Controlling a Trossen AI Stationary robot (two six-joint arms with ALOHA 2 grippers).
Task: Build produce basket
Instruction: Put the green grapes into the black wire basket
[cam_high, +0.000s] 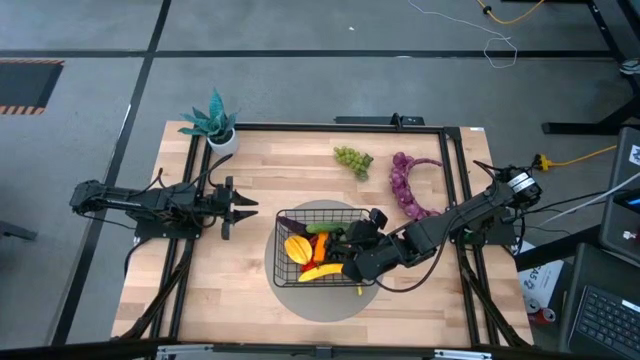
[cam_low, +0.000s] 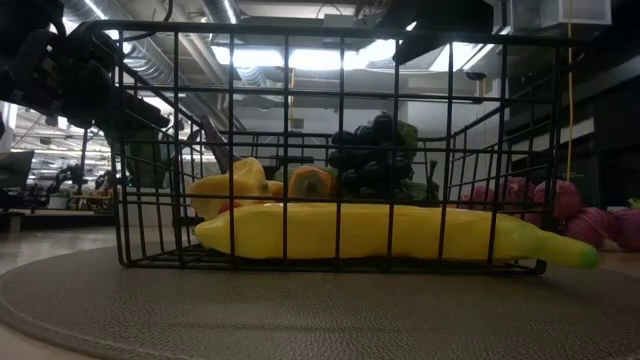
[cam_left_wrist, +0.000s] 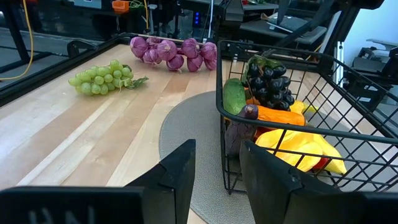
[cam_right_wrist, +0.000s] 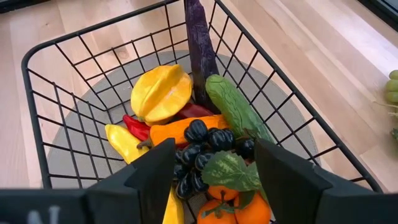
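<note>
The basket (cam_high: 322, 247) sat on a round grey mat (cam_high: 330, 300) at the counter's (cam_high: 260, 165) near middle, holding the banana (cam_right_wrist: 124, 142), starfruit (cam_right_wrist: 161, 93), carrot (cam_right_wrist: 186, 129), cucumber (cam_right_wrist: 233, 107), eggplant (cam_right_wrist: 198, 43), oranges (cam_right_wrist: 230, 208) and dark grapes (cam_right_wrist: 202, 152). The right gripper (cam_high: 352, 237) hung over the basket with its jaws spread above those dark grapes, while the left gripper (cam_high: 238, 206) waited beside the basket, jaws apart. Farther back, the green grapes (cam_high: 353, 158) and purple onions (cam_high: 408, 184) lay on the bare wood.

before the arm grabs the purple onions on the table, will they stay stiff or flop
Probably flop: the purple onions lie in a long curved string of separate bulbs, so the ends would likely sag. Being round, they may roll a little if pushed.
</note>
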